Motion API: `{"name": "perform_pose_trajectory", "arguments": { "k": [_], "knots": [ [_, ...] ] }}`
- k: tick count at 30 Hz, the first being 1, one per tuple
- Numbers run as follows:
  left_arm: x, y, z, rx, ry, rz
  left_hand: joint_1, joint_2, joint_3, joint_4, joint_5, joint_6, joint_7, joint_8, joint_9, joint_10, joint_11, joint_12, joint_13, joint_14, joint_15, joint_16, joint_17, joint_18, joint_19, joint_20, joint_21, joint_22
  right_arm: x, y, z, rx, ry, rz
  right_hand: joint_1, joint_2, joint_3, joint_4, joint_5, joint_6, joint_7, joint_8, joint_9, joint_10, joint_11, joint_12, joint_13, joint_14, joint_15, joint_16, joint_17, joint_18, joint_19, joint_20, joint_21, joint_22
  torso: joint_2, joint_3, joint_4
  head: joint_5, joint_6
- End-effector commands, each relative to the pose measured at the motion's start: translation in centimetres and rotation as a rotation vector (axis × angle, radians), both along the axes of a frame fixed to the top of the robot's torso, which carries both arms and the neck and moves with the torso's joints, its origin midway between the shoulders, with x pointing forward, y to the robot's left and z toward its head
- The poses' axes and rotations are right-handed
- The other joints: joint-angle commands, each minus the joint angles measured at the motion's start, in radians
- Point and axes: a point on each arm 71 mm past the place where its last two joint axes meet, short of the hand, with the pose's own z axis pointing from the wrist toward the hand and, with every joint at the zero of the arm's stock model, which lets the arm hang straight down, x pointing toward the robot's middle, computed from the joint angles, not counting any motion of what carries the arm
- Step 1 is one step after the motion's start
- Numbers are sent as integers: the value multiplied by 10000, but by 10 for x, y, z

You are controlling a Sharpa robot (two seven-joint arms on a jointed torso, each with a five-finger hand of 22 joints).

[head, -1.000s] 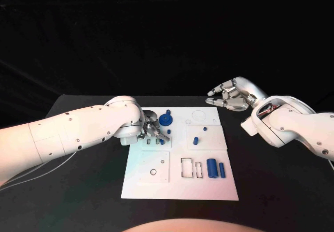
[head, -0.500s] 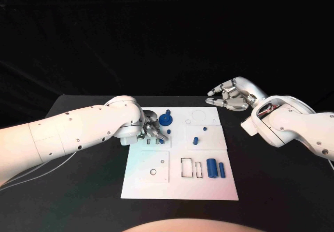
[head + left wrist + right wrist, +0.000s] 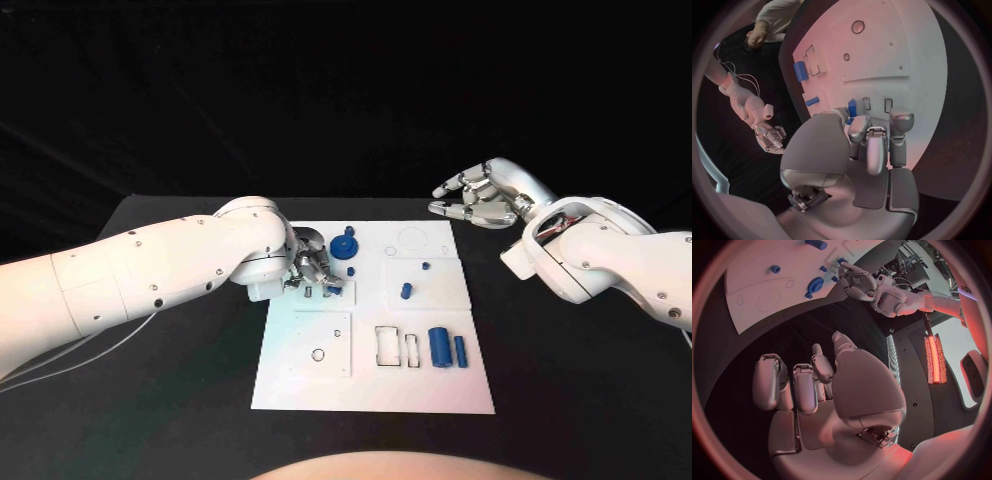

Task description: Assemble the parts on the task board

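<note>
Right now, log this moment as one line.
left hand: fingers down on small blue part, task board | right hand: off board, open | blue gear: on board

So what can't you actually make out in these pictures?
- Whether the silver left hand holds a small blue part: in the head view its own fingers cover the spot on the white task board; in the left wrist view a bit of blue peeks between them.
- The small slots beside that hand: partly hidden by it.
- The tiny blue peg: too small to tell its shape.
- The silver right hand: fingers apart, holding nothing visible.
</note>
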Motion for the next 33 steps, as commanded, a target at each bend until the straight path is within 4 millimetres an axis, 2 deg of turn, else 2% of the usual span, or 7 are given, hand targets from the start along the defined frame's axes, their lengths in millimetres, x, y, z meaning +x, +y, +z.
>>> {"name": "perform_pose_trajectory", "arguments": {
  "k": [1,13,17,33],
  "knots": [
    [-2,3,2,-418,43,370,-242,-271,1374,-1043,-62,19,-62,64,108,63,-27,-13,-25,808,23,-1,1986,-64,-69,38,69,12,0,0,0,-80,54,56,14,69,-21,-34,56,15,-12,46,10,31,-15,-44,-7,525,-80,-56,576,152,-5,-91,-53,687,-3,5,13,9,13],
    [-7,22,7,-608,-546,818,-641,-772,2487,-1642,-79,40,-65,159,292,121,-34,-34,-51,847,-14,58,2082,-85,0,24,151,138,1,-2,-1,-107,48,27,2,70,-30,-25,92,11,-10,51,10,37,-14,-37,-1,528,-79,-53,584,152,-3,-92,-57,688,2,5,39,47,6],
    [-8,23,7,-540,-827,812,-745,-941,2816,-1811,-86,68,-65,175,327,154,-40,-34,-49,859,-20,75,2111,-90,16,17,179,174,1,-2,-1,-109,48,27,-11,73,-37,-15,106,10,-9,55,9,41,-14,-33,4,529,-79,-52,586,151,0,-93,-55,690,2,-1,19,86,4],
    [-9,16,-3,58,-1529,506,-834,-1096,3088,-1974,-95,135,-76,197,353,239,-52,14,-2,893,-32,129,2203,-101,57,7,224,245,0,-1,-1,-111,60,59,-51,90,-53,18,144,7,-9,65,9,39,-12,-38,-3,532,-79,-51,592,153,-1,-93,-68,685,10,1,0,112,-26]
  ]
}}
